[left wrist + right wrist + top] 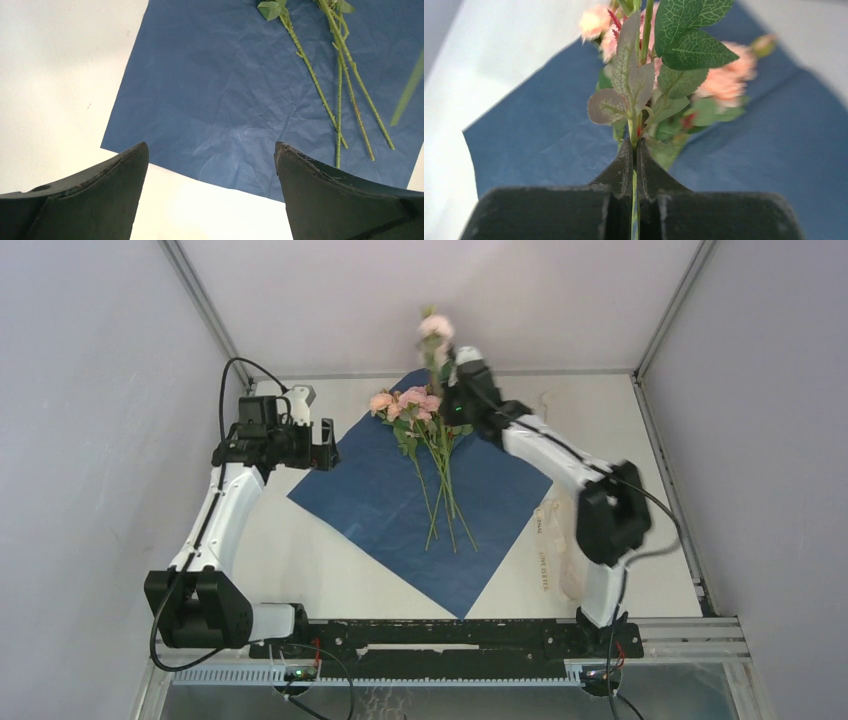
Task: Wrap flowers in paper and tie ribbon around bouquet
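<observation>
- Spread flat on the table (300, 550), dark side up: the paper (380, 505).
- Laid across its middle, blooms to the far side: most of the flowers (432, 455).
- Left just beside the right edge of the sheet, not yet used: the ribbon (544, 565).
- Raised above the blooms, pinched in the closed right gripper (634, 150): one flower stem (624, 60).
- Waiting wide and empty near the left corner: the left gripper (211, 150).
- Step in hand, probably: gathering the flowers. Next: to lower this stem among the others, then to let go.

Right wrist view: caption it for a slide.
Right end effector shut on a flower stem above dark blue paper.
</observation>
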{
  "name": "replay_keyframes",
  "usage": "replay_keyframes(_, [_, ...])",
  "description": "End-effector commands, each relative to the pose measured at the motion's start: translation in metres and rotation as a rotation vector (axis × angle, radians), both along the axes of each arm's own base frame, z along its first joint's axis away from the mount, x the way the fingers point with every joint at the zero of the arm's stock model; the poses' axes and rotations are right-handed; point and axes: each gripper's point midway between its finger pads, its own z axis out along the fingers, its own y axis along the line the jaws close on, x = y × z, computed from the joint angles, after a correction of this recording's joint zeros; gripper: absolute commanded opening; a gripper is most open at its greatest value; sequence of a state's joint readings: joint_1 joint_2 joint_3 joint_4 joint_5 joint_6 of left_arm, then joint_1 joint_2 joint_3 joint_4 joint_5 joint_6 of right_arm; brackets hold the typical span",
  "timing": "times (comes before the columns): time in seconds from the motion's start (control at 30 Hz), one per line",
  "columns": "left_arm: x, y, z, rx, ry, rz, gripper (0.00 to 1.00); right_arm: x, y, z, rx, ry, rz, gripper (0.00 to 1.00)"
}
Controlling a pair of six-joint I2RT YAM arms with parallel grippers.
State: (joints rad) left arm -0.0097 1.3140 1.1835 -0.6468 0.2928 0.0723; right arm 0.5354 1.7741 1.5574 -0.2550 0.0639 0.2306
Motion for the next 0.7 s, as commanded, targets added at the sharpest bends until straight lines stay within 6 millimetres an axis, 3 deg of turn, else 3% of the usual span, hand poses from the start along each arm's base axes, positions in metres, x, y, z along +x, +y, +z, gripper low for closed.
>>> replay_keyframes(0.0, [-0.003, 0.000, 0.011, 0.007, -0.063, -0.028, 1.00, 0.017, 0.060, -0.031, 0.047, 0.064, 0.056, 0.00])
replay_keyframes(0.2, [-0.002, -0.001, 0.006, 0.000, -0.051, -0.034, 1.00, 0.041, 0.068, -0.091, 0.006, 0.173, 0.028, 0.02])
replay_keyframes(0.3, [-0.002, -0.001, 0.005, 0.002, -0.050, -0.034, 1.00, 0.035, 0.074, -0.093, -0.019, 0.215, 0.100, 0.36])
replay_keyframes(0.4, [-0.001, -0.001, 0.003, -0.001, -0.046, -0.032, 1.00, 0.027, 0.063, -0.075, -0.048, 0.218, 0.110, 0.53])
replay_keyframes(0.5, [-0.002, -0.004, 0.002, -0.014, -0.045, -0.035, 1.00, 0.006, 0.042, -0.046, -0.031, 0.195, 0.100, 0.56])
replay_keyframes(0.53, [-0.002, -0.005, 0.001, -0.019, -0.045, -0.038, 1.00, -0.003, 0.034, -0.045, -0.024, 0.199, 0.090, 0.56])
replay_keyframes(0.6, [-0.002, -0.006, -0.001, -0.033, -0.041, -0.037, 0.99, -0.026, 0.017, -0.055, -0.009, 0.230, 0.065, 0.55])
replay_keyframes(0.67, [-0.002, -0.010, -0.005, -0.055, -0.032, -0.038, 0.96, -0.051, 0.001, -0.077, 0.006, 0.287, 0.039, 0.50])
